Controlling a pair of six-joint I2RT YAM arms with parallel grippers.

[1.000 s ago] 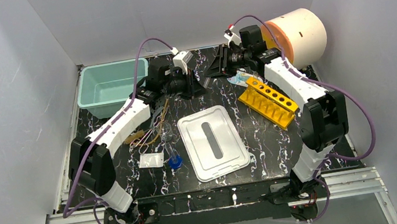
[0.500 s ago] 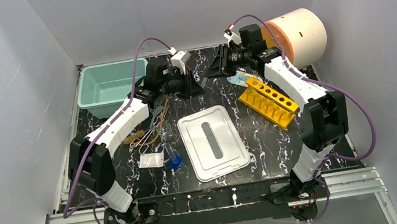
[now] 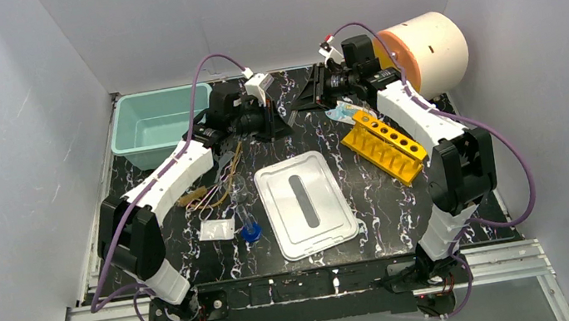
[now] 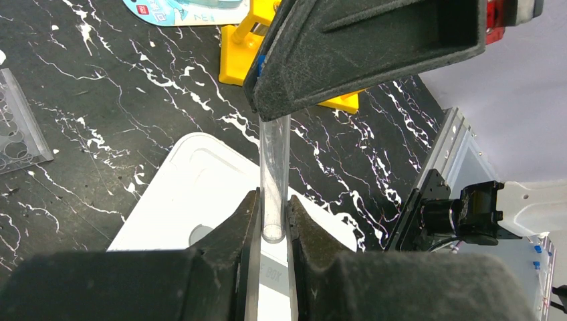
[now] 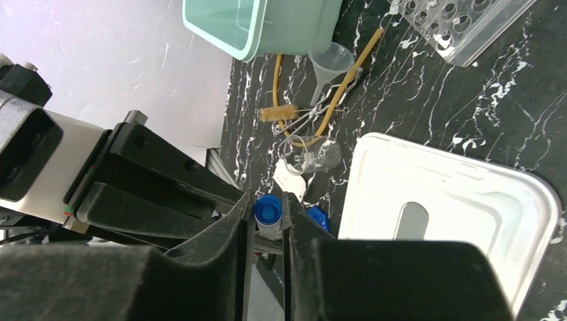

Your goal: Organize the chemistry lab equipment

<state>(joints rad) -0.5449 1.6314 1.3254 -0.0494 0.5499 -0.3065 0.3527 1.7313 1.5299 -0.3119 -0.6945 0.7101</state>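
Low in the overhead view a white lid lies flat at centre, with a packet and a second tube on the table to its left. Right of centre, the yellow rack stands slantwise.

At upper centre your two arms meet over one clear tube, held off the table. The left gripper is clamped on the end away from the cap, with the clear wall pinched between both fingers. The right gripper straddles the blue cap, jaws all but touching it; whether they bite cannot be told.

Expect the tube to be light, stiff and slick, and liable to crack or squirt free under a hard squeeze. The cap looks the surer hold and the bare wall the slippery one, so take it near an end, square across.

At upper left sits the green bin.
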